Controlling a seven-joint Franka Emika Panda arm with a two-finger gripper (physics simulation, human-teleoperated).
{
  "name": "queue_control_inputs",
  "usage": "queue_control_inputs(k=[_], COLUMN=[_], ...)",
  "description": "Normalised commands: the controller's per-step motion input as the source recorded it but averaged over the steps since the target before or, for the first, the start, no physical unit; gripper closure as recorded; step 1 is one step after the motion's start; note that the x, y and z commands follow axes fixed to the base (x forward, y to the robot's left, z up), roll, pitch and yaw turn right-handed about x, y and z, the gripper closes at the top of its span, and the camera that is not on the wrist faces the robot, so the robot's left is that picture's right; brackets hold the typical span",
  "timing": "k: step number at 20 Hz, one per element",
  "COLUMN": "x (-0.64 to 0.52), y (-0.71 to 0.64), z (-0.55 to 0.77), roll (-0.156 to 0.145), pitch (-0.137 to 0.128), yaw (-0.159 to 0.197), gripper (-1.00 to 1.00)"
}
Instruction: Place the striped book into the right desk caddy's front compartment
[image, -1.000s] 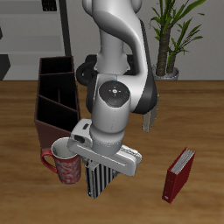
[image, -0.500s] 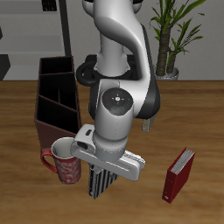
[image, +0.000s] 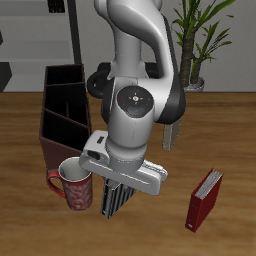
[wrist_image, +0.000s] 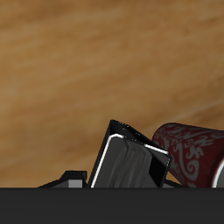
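Your gripper (image: 115, 196) is closed on the book (image: 117, 200), which hangs from it just in front of the arm, close beside the mug (image: 72, 183) and nearer the table's front edge than the caddy (image: 62, 110). The wrist view shows the book's dark top edge (wrist_image: 131, 157) clamped between the jaws, with the mug's red patterned side (wrist_image: 191, 150) right next to it. Lift enough that the book's lower edge clears the mug and the caddy's rim before you travel (the mug sits almost on the straight path). Keep the grip firm and the book upright, then line its thin edge up with the caddy's front section, parallel to the slanted dividers. Lower slowly; 1 corner catching the wall could twist it. The red book (image: 206, 199) is well apart and no concern.
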Motion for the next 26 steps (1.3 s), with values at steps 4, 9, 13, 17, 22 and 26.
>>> queue_control_inputs(k=[4,9,13,17,22,26], x=[-0.37,-0.49,-0.68,-0.44,-0.57,-0.48], y=[-0.01,-0.01,0.03,0.04,0.11,-0.12], z=[0.54,0.55,0.67,0.42,0.44,0.34], roll=[0.008,-0.009,0.027,0.027,0.032,-0.024], pitch=[-0.045,-0.052,-0.071,-0.065,-0.074,-0.046], yaw=[0.113,0.095,0.109,0.082,0.137,0.097], gripper=[1.0,1.0,1.0,1.0,1.0,1.0])
